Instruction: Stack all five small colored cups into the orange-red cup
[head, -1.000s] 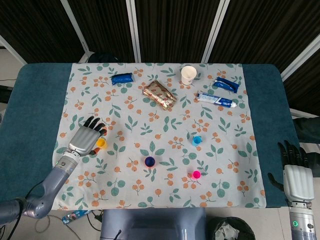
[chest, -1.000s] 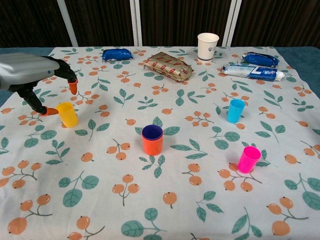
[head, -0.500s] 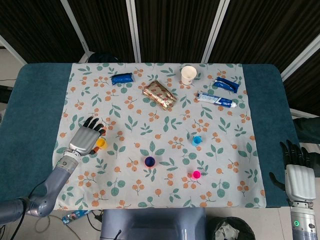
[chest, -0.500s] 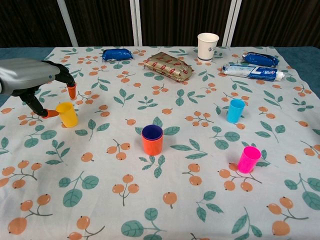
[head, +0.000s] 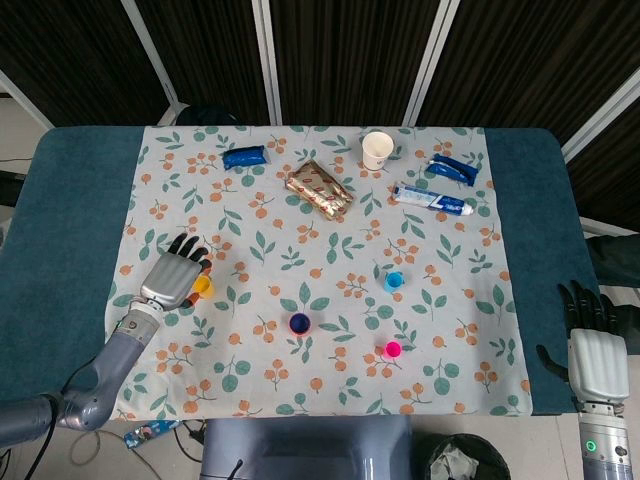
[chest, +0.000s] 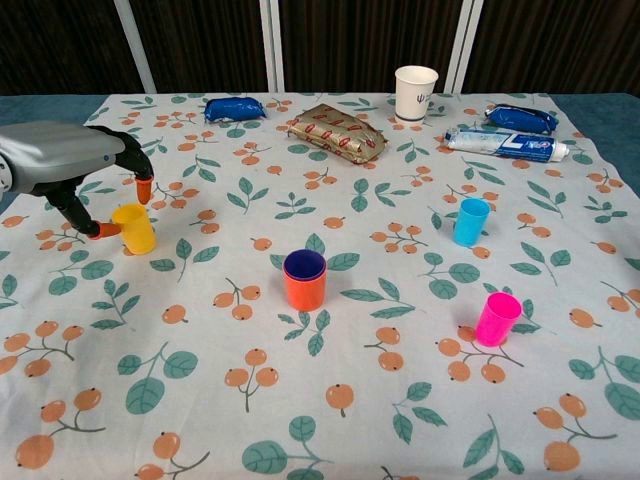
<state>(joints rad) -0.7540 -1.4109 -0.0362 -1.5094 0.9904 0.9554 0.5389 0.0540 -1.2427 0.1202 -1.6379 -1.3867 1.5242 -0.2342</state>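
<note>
The orange-red cup (chest: 304, 288) (head: 300, 323) stands near the middle front of the cloth, with a dark purple cup (chest: 304, 264) nested inside it. A yellow cup (chest: 134, 228) (head: 203, 288) stands upright at the left. My left hand (chest: 70, 165) (head: 172, 275) hovers over and beside it; its thumb tip is at the cup's left side and a fingertip sits just above the far rim, without a closed grip. A blue cup (chest: 471, 221) (head: 394, 281) and a pink cup (chest: 497, 319) (head: 393, 349) stand at the right. My right hand (head: 597, 350) rests past the table's right edge, holding nothing.
Along the far side of the cloth lie a blue packet (chest: 234, 108), a gold snack bag (chest: 338, 131), a white paper cup (chest: 416, 92), a toothpaste tube (chest: 505, 144) and another blue packet (chest: 523, 118).
My left hand has dropped lower and drawn its thumb and fingertip in closer to the yellow cup. The cup has not moved. The right hand is nearly still.
</note>
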